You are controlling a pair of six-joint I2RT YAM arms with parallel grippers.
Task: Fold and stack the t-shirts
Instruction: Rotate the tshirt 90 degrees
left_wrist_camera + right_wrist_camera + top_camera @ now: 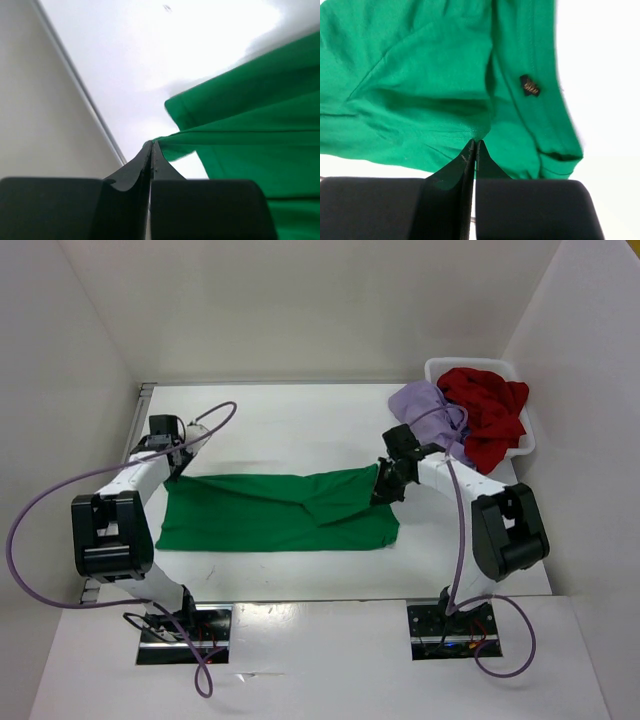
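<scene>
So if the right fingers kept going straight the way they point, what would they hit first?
The green shirt: the right fingers look shut on a fold of it, with the table probably just beneath.

**Open bench at the back, far right corner blocked**

We see bare bench [290, 425] behind the green t-shirt [270, 515], open between the two arms. A narrower bare strip runs along its near edge. The white basket [527, 437] fills the far right corner, heaped with the dark red t-shirt [490, 410]. The lavender t-shirt [425, 403] spills over its left rim, close to our right arm [460, 485]. Walls [70, 390] shut in the left, back and right sides.
</scene>
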